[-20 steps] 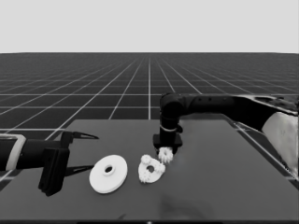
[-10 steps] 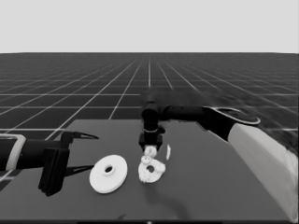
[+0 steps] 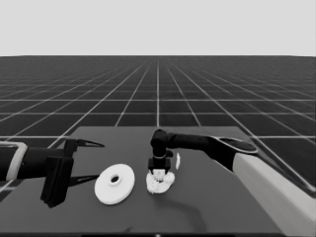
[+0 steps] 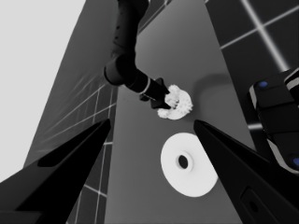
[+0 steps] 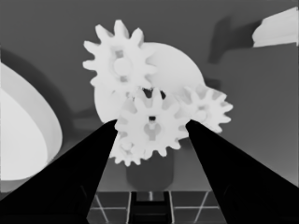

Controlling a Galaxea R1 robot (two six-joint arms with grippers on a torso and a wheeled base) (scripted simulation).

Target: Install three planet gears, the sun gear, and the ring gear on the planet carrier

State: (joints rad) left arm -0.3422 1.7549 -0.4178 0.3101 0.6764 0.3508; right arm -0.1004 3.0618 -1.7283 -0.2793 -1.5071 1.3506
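Head view looking down across the table (image 3: 207, 207) toward the horizon, left wrist view turned on its side along the table from farther off, right wrist view very near above the smaller round part (image 5: 173, 70) (shared by all three views).

The planet gears (image 5: 150, 130) look like matt white plastic, smooth-faced with crisp teeth, as does the smaller round part (image 5: 177, 70) beneath them. The larger round part (image 3: 114, 183) beside the right hand (image 3: 160, 172) shares that flat, unglossy white. The hand's fingers (image 5: 79, 177) are plain matt black. The tabletop (image 3: 217, 207) is smooth, dull dark grey.
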